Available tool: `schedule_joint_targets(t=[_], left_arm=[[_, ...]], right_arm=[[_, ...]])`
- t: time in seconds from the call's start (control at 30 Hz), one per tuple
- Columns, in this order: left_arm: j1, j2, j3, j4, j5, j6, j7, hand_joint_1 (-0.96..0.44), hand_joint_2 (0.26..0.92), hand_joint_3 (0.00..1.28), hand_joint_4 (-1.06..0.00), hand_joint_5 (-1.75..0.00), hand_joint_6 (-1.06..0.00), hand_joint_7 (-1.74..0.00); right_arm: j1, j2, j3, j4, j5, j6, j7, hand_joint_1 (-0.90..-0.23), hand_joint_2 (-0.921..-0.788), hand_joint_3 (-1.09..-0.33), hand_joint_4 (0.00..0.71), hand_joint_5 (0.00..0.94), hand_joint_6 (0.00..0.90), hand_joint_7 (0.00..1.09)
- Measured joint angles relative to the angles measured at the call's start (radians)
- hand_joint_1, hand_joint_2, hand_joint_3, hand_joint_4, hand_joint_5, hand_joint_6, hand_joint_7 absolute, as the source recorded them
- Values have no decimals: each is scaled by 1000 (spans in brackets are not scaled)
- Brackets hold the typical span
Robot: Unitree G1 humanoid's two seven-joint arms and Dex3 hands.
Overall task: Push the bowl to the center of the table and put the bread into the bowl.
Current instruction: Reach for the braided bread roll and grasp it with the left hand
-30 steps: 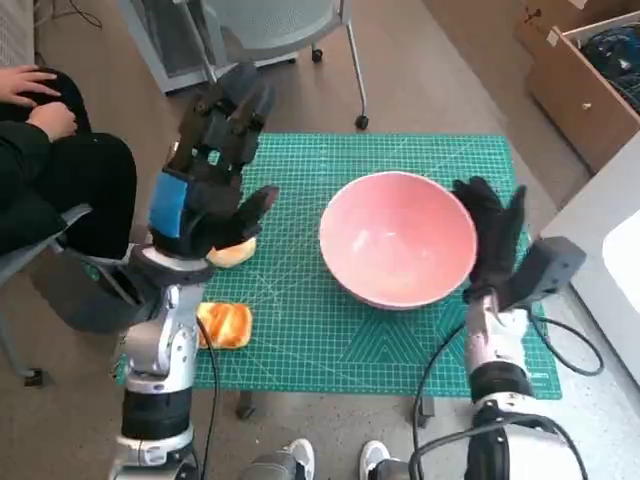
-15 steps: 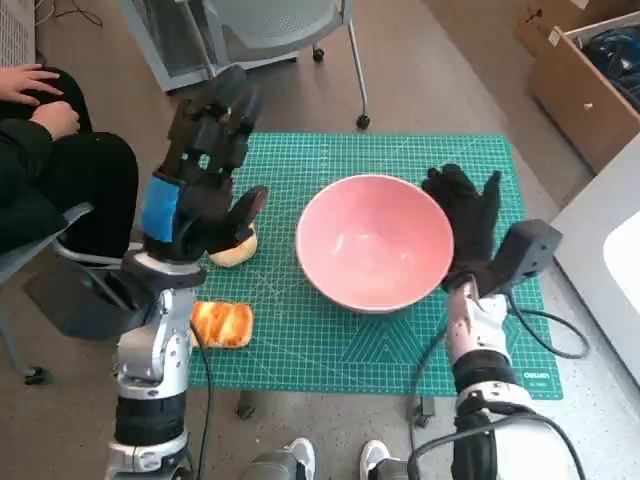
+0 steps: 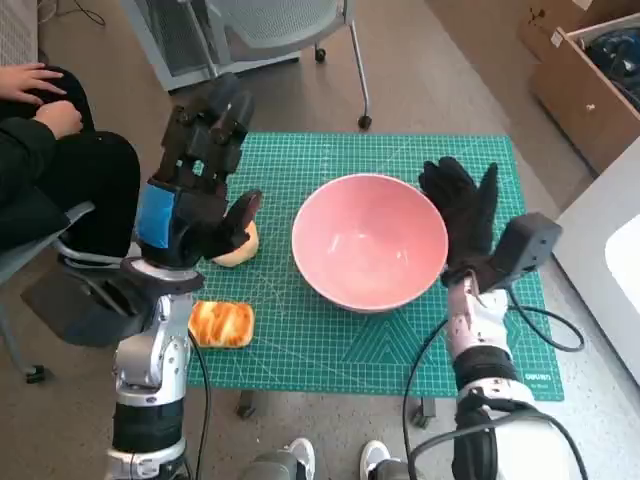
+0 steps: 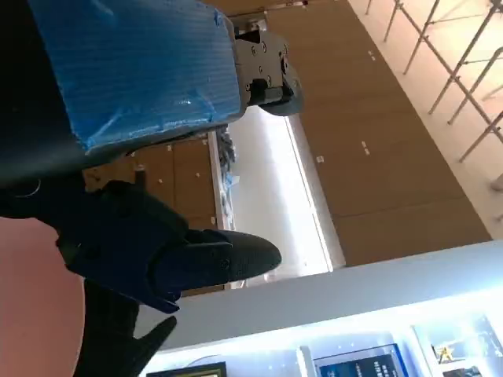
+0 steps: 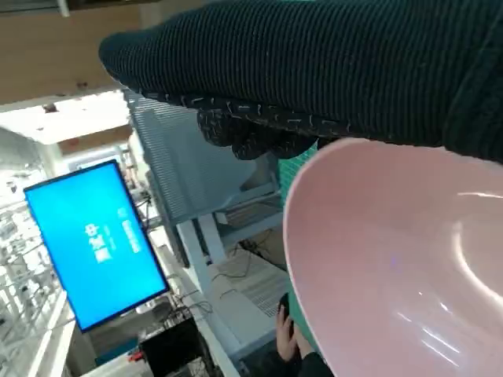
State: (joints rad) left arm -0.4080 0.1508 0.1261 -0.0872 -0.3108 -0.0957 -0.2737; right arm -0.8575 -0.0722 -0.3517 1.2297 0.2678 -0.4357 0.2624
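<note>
The pink bowl (image 3: 369,240) has slid leftward across the green mat (image 3: 320,340), away from the right edge and into the middle of the bench, with most of that travel in the first half-second and only a small nudge since. The right hand (image 3: 462,210) has come along with it, gloved fingers spread and flat against the bowl's right rim. Over on the other side, the left hand (image 3: 196,190) has drifted slightly left and back, fingers apart above the round bread (image 3: 238,247).
</note>
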Motion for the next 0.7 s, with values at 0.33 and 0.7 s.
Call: schedule_joint_targets(t=[0.33,0.7], left_arm=[[0,-3,-3,0,5,-1,11,-426,693,559,1,-219,1,-588],[0,-15,-12,1,23,-4,10,-425,688,573,1,-185,1,-561]], right_arm=[[-8,-44,-17,-114,12,-99,28,-459,-921,-596,328,6,284,374],[24,-74,33,-380,5,-265,85,-471,-921,-621,321,3,215,474]])
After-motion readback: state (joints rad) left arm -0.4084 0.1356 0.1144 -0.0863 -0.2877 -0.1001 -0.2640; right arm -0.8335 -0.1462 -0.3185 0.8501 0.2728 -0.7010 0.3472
